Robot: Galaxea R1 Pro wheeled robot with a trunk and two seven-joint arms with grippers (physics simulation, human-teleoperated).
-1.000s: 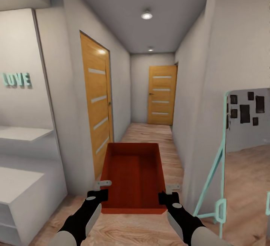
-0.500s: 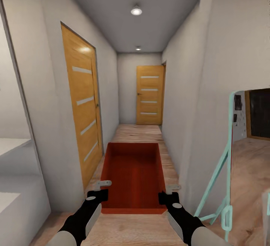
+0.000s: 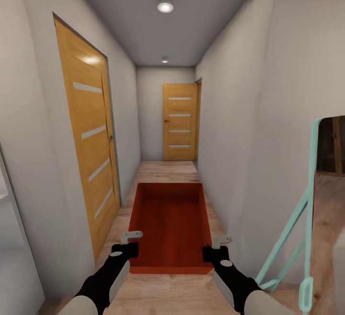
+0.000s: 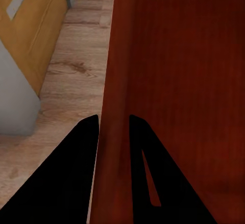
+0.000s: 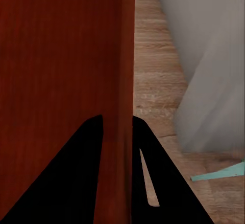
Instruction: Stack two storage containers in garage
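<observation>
We are facing a narrow hallway with a wood-plank floor and two tan doors. Our left gripper and right gripper are each clamping their fingers on a side wall of the red-orange container, carried between them above the floor.

A long, thin hall with two wood doors.
The walls are pale grey and the floor is light wood planks. One orange door is on the left and another, the end door, is far down. Two round lights shine on the ceiling. A mirror with a mint frame leans at the right.
</observation>
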